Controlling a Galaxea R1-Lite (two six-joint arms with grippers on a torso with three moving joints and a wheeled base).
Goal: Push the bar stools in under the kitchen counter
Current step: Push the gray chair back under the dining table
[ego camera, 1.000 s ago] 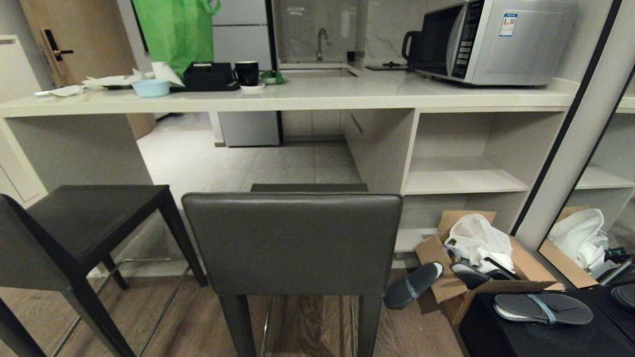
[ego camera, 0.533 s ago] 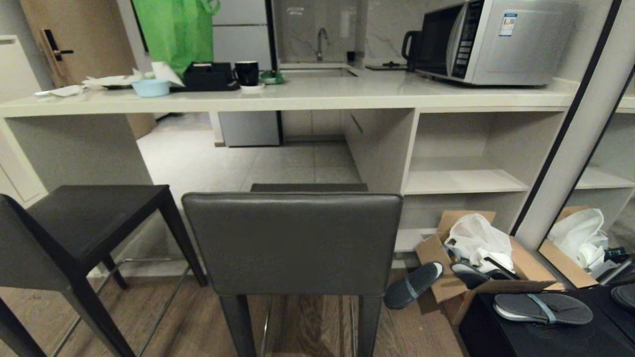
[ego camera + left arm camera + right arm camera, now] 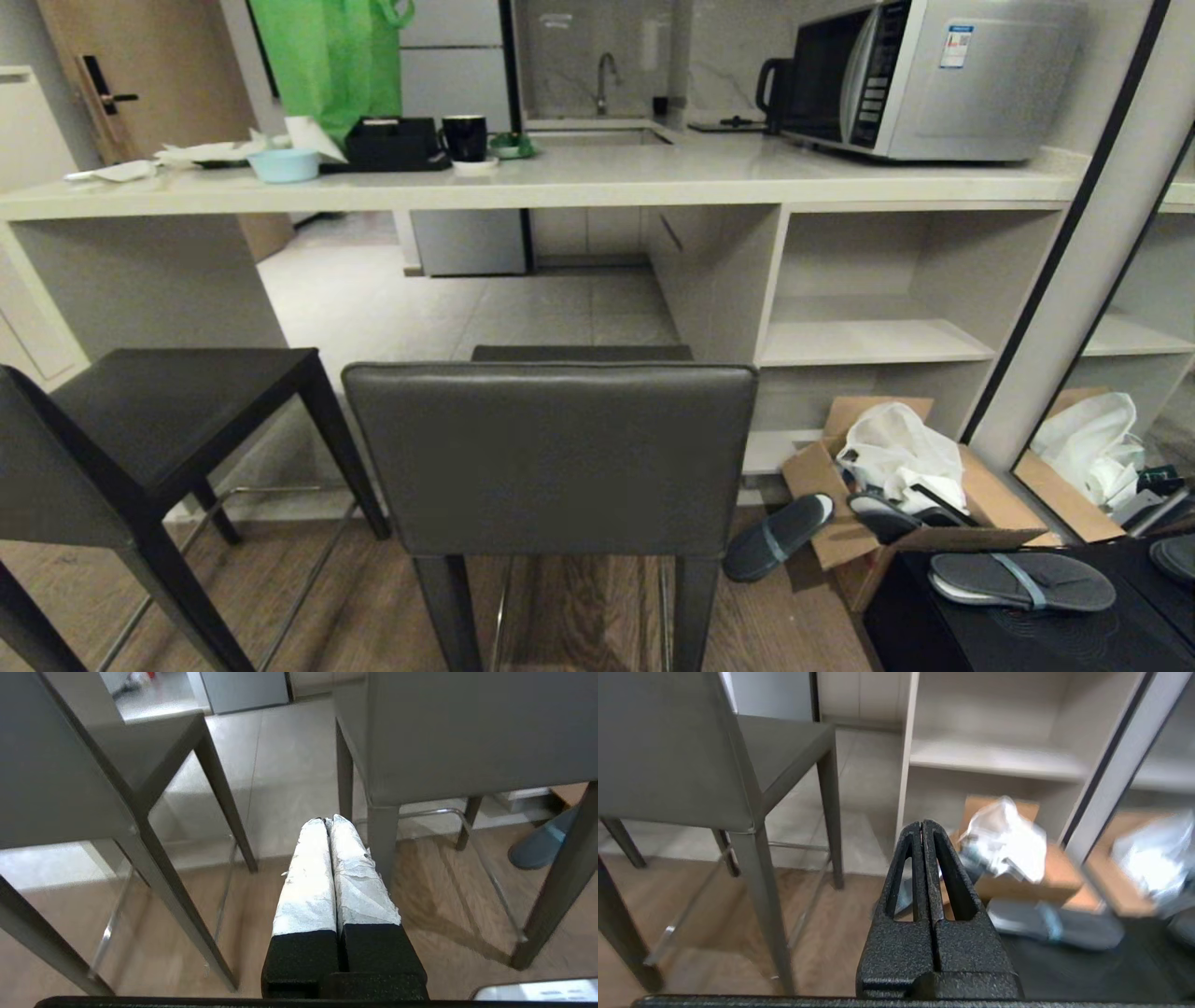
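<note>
a small kitchen, wood floor giving way to pale tile beneath the kitchen counter, where a microwave sits. two bar stools stand pulled out on the near side: the centre stool with its backrest square to the robot, the left stool angled just beside it. the left gripper, fingers pressed together, and the right gripper, likewise closed and empty, hang low, touching nothing. no push appears begun; next likely calls for raising an arm to the centre backrest.
</note>
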